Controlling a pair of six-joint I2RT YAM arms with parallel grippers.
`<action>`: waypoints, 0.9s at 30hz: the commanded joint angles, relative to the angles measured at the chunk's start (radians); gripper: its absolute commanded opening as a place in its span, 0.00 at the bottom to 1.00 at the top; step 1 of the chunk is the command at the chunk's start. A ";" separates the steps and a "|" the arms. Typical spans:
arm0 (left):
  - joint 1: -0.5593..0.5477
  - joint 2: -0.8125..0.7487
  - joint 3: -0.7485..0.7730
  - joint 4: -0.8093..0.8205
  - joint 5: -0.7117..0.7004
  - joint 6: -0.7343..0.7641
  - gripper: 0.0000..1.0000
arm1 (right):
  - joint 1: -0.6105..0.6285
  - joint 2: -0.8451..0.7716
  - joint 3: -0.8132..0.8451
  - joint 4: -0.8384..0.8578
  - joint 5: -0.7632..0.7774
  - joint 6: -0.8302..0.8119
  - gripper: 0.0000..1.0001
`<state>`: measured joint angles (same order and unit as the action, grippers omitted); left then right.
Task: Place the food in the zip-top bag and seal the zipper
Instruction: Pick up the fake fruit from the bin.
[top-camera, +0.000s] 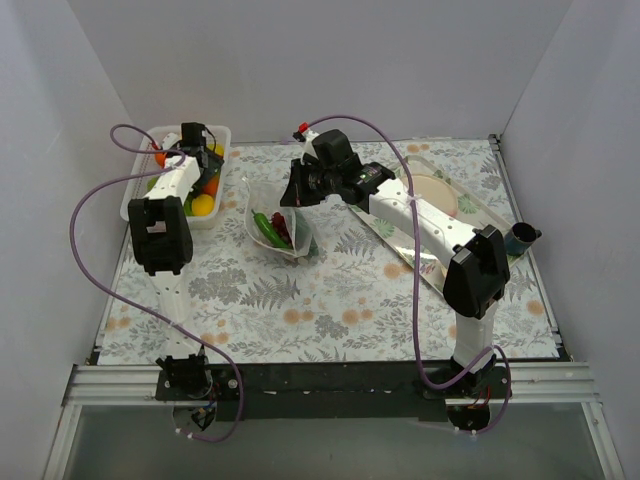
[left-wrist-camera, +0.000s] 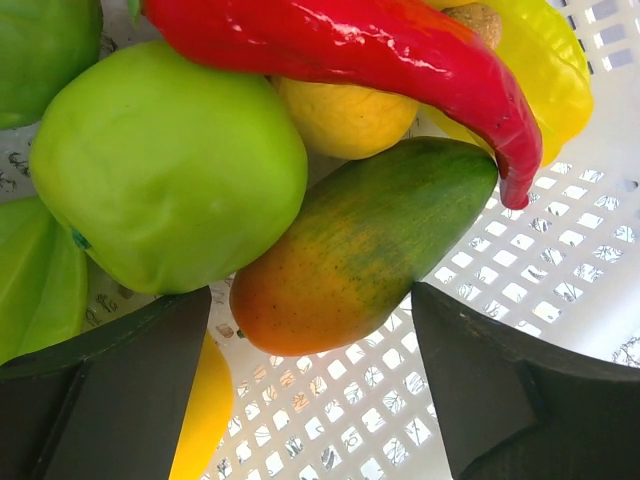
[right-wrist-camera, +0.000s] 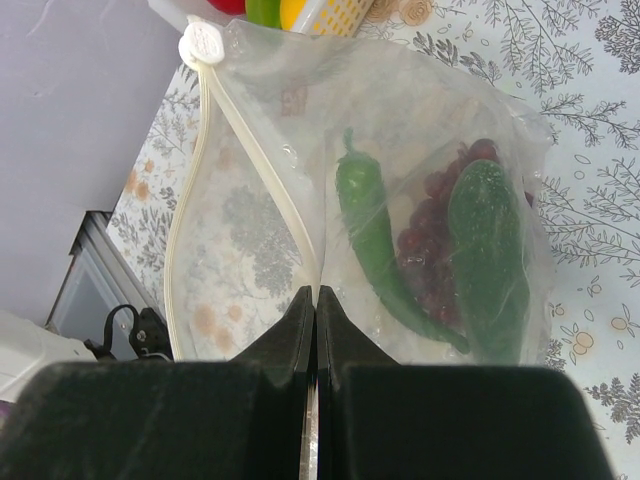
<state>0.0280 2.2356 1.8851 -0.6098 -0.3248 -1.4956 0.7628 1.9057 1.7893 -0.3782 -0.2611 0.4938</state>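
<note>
In the left wrist view my left gripper (left-wrist-camera: 315, 385) is open inside the white basket (left-wrist-camera: 540, 290), nothing gripped. An orange-green mango (left-wrist-camera: 365, 240) lies just past its fingertips, beside a green round fruit (left-wrist-camera: 165, 165), a lemon (left-wrist-camera: 345, 115) and a red chili (left-wrist-camera: 350, 45). My right gripper (right-wrist-camera: 316, 292) is shut on the mouth edge of the zip-top bag (right-wrist-camera: 420, 120), holding it up and open. The zipper (right-wrist-camera: 250, 150) runs up to its white slider (right-wrist-camera: 203, 42). Inside lie a green chili (right-wrist-camera: 365, 220), dark grapes (right-wrist-camera: 435, 245) and a cucumber (right-wrist-camera: 490, 250). From above, the bag (top-camera: 280, 232) sits mid-table.
The basket (top-camera: 222, 135) with more food stands at the back left, my left arm (top-camera: 160, 235) reaching into it. A shiny tray with a beige plate (top-camera: 440, 195) lies at the right under my right arm. A dark cup (top-camera: 522, 238) stands at the right edge.
</note>
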 joint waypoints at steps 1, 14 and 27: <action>0.001 0.036 -0.032 -0.025 -0.026 0.038 0.86 | 0.012 -0.016 0.045 0.013 -0.010 -0.011 0.01; 0.001 -0.111 -0.205 0.142 0.020 0.052 0.43 | 0.023 0.000 0.059 0.010 -0.003 -0.004 0.01; 0.003 -0.217 -0.173 0.111 0.024 0.149 0.33 | 0.026 0.007 0.070 0.001 0.008 -0.006 0.01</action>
<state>0.0307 2.1193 1.6947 -0.4599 -0.3016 -1.4025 0.7822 1.9072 1.8122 -0.3931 -0.2573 0.4938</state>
